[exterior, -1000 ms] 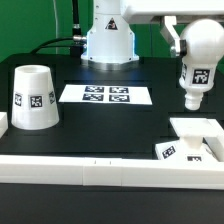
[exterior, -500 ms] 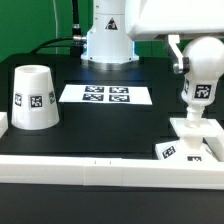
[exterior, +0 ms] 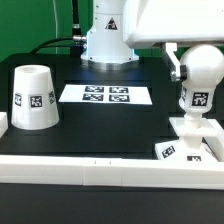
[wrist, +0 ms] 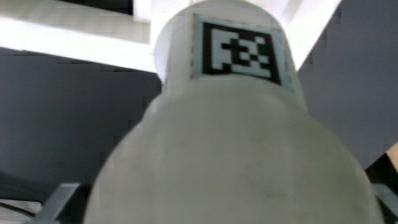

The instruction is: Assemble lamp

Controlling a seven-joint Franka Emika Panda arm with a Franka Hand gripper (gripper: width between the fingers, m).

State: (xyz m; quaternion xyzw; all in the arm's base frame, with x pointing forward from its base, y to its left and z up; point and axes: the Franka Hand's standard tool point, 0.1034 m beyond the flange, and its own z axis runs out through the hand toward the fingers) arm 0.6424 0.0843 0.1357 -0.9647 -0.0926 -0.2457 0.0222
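Observation:
My gripper [exterior: 190, 55] is shut on the white bulb [exterior: 199, 88] and holds it upright by its rounded top, tag facing the camera. The bulb's narrow end points down and meets the raised middle of the flat square base [exterior: 196, 138] at the exterior view's right, near the front. The tapered shade [exterior: 32, 97] stands mouth down at the exterior view's left, well away from the gripper. In the wrist view the bulb [wrist: 222, 140] fills the picture and hides the base; only grey slivers of both fingers show.
The marker board [exterior: 105, 95] lies flat in the middle of the black table, in front of the robot's white pedestal [exterior: 108, 40]. A white rail [exterior: 80, 166] runs along the table's front edge.
The gripper has come down with the bulb. The bulb's narrow end, a second ago above the base, now rests at the base's middle.

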